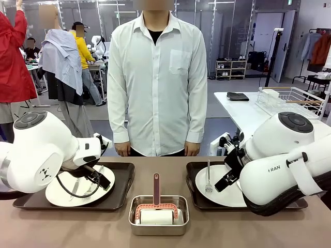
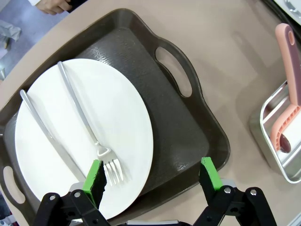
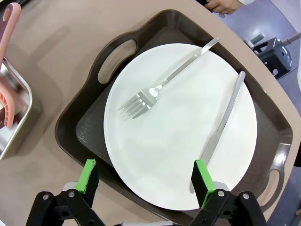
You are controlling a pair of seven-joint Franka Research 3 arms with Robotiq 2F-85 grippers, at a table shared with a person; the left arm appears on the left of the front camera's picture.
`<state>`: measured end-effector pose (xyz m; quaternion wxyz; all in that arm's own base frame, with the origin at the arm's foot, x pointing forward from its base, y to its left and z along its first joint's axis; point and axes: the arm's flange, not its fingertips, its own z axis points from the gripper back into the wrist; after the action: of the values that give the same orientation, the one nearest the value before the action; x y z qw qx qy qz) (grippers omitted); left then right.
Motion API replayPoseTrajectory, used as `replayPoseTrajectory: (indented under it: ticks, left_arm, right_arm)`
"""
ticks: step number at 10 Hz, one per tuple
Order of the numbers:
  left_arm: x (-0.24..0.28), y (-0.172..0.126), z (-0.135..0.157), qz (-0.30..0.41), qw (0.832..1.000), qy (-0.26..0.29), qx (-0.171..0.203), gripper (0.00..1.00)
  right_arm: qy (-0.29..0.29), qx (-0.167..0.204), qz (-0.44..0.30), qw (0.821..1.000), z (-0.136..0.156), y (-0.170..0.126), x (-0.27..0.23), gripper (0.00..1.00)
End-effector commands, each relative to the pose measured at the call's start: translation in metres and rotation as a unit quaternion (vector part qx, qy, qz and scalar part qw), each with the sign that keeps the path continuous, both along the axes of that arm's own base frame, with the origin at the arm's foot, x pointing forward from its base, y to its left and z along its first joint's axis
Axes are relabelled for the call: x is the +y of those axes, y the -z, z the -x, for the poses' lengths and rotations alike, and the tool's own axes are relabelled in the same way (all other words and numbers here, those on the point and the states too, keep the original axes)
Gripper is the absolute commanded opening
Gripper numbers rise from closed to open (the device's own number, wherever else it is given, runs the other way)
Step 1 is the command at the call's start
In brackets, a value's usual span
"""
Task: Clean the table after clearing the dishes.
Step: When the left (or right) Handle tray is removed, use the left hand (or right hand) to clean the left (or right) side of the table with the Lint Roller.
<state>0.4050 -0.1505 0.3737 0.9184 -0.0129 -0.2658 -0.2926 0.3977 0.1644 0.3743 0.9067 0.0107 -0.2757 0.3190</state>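
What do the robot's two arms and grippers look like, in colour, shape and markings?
The left arm and right arm are glossy white and rounded, with dark round joint caps. The right bears grey lettering; a black cable loops by the left. The left gripper and right gripper are black, with green finger pads.

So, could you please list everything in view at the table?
table: 1, brownish-taupe, foreground.
trays: 2, dark brown, table's left and right.
plates: 2, white, one per tray.
forks: 2, silver, one per plate.
knives: 2, silver, one per plate.
pan: 1, steel, between trays.
roller: 1, pink and white, in the pan.
side table: 1, white, far right.
person: 1, white shirt, far side.
left gripper: 1, black, open over left tray.
right gripper: 1, black, open over right plate.
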Motion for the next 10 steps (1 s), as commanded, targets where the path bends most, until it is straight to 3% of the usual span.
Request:
replayPoseTrajectory:
  ticks: [1, 4, 6, 8, 10]
  left_arm:
    - [0.002, -0.016, -0.014, -0.014, 1.000, 0.009, 0.010, 1.00]
    - [0.028, -0.051, -0.033, 0.052, 0.995, 0.042, 0.072, 1.00]
    - [0.064, -0.081, -0.040, 0.146, 0.985, 0.042, 0.078, 1.00]
    - [0.118, -0.105, -0.027, 0.288, 0.954, 0.027, 0.081, 1.00]
    - [0.178, -0.107, -0.008, 0.377, 0.923, -0.023, 0.073, 1.00]
  right_arm:
    - [-0.014, 0.026, -0.025, 0.999, -0.013, -0.025, -0.006, 1.00]
    - [0.003, 0.078, -0.105, 0.991, -0.040, -0.076, -0.024, 1.00]
    - [0.034, 0.105, -0.194, 0.975, -0.049, -0.109, -0.057, 1.00]
    - [0.077, 0.107, -0.286, 0.949, -0.025, -0.130, -0.105, 1.00]
    - [0.101, 0.087, -0.375, 0.917, 0.010, -0.140, -0.161, 1.00]
